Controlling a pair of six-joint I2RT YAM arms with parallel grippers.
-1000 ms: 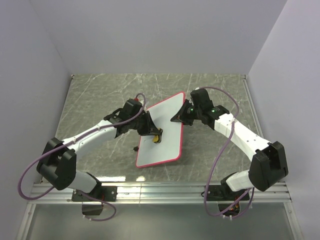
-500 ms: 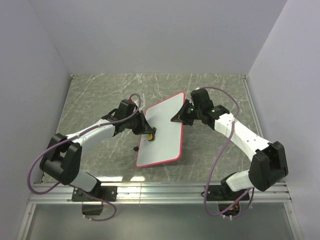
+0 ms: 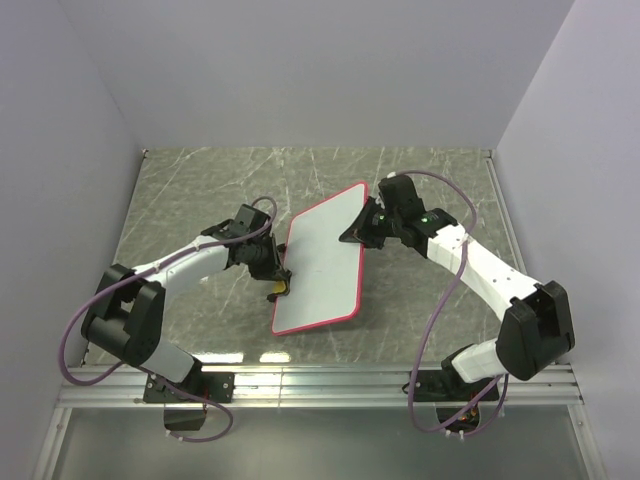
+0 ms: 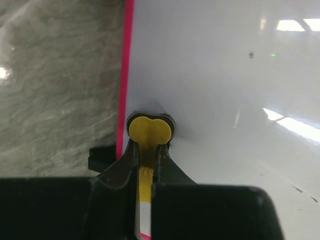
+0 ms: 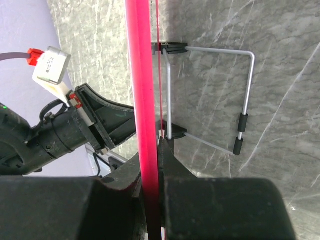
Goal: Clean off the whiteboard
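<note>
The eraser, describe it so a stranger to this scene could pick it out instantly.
Find the big pink-rimmed whiteboard. At its left edge, the left arm's fingers pinch the eraser. It is the only yellow thing, with a two-lobed tip.

Site is presenting as a robotics lab cell: plain pale walls [image 3: 320, 70] are enclosing the marbled table [image 3: 190, 190] (three sides), and an aluminium rail [image 3: 330, 383] is running along the table's near edge.

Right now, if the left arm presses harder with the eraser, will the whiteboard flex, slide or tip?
Probably stiff: the whiteboard looks flat, with no sag. It may pivot rather than slide, since the right gripper pinches just one edge. Its glossy face looks slippery, so the eraser could skid off the rim.
</note>
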